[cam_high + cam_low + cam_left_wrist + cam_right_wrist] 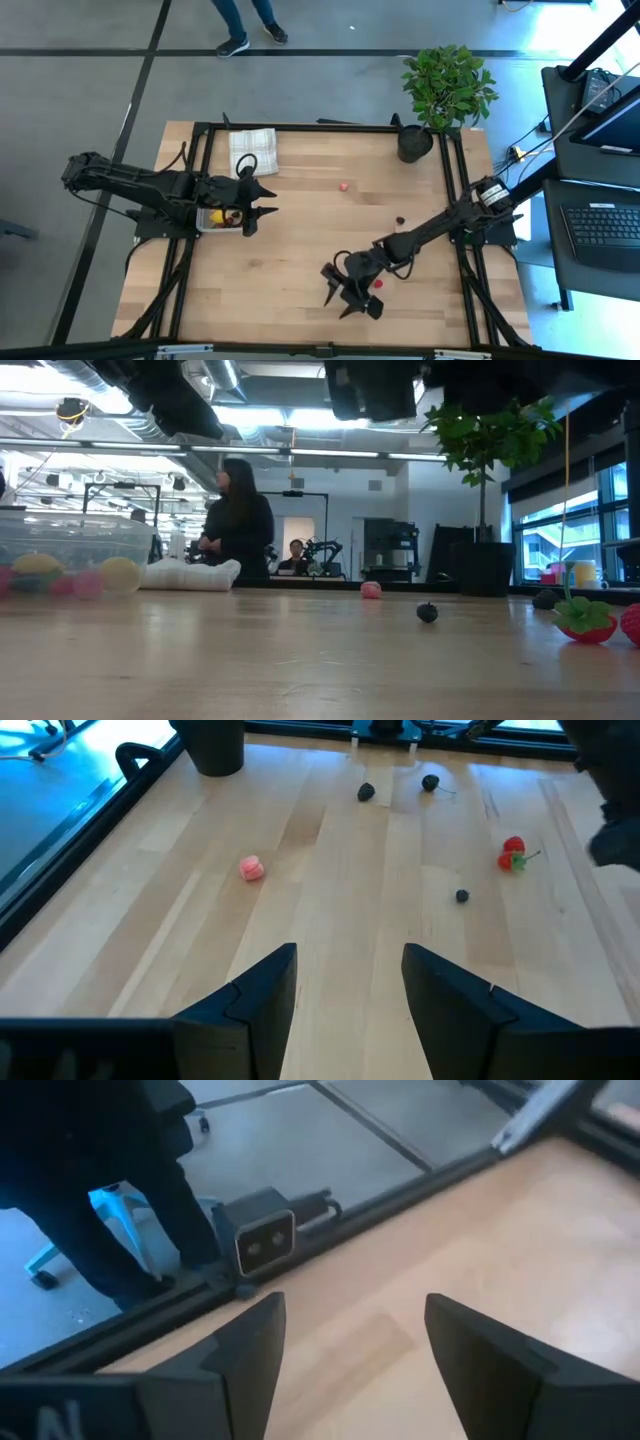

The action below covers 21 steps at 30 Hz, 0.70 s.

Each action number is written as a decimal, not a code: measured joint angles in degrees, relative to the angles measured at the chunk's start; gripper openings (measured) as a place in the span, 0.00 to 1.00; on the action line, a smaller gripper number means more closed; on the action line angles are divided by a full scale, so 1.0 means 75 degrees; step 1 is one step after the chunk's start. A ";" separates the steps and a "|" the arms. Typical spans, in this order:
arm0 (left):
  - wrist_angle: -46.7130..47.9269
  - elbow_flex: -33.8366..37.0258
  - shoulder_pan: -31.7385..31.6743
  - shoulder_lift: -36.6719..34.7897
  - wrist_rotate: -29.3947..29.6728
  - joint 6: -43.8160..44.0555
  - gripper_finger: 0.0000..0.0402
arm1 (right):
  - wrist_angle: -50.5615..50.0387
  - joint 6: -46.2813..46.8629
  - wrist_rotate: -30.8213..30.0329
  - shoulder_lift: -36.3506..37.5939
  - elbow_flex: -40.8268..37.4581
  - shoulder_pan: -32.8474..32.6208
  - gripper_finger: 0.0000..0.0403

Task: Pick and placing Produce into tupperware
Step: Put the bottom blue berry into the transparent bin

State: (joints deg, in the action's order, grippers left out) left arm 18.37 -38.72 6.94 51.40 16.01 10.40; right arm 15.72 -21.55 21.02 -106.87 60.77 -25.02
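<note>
The clear tupperware (222, 218) stands at the table's left and holds yellow, pink and dark produce pieces (60, 575). My left gripper (268, 202) hangs open just past its right side, nothing between its fingers (350, 955). Loose on the wood lie a pink piece (343, 186), a dark cherry (400, 221) and a red strawberry (378, 283). The left wrist view adds more cherries (366, 792) and the strawberry (513, 853). My right gripper (337, 305) is open near the table's near edge, left of the strawberry, over bare wood (355, 1305).
A folded checked cloth (253, 150) lies at the far left and a black plant pot (415, 143) stands at the far right. A small camera (265, 1243) sits on the frame at the near edge. A person (238, 520) stands beyond the table.
</note>
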 joint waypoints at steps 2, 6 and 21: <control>0.0000 0.0000 0.0000 -0.0001 0.0000 0.0002 0.44 | 0.0109 -0.0129 0.0009 -0.0003 0.0000 -0.0085 0.60; -0.0003 0.0000 -0.0003 -0.0003 0.0000 0.0013 0.44 | 0.0448 -0.0174 0.0027 -0.0279 -0.0006 -0.0213 0.60; -0.0073 0.0006 -0.0003 -0.0003 -0.0003 0.0020 0.44 | 0.0560 -0.0171 0.0211 -0.1348 0.0648 -0.0352 0.60</control>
State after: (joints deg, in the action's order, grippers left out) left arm 17.82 -38.68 6.92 51.37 15.99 10.56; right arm 19.92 -22.83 22.60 -116.98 65.63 -27.67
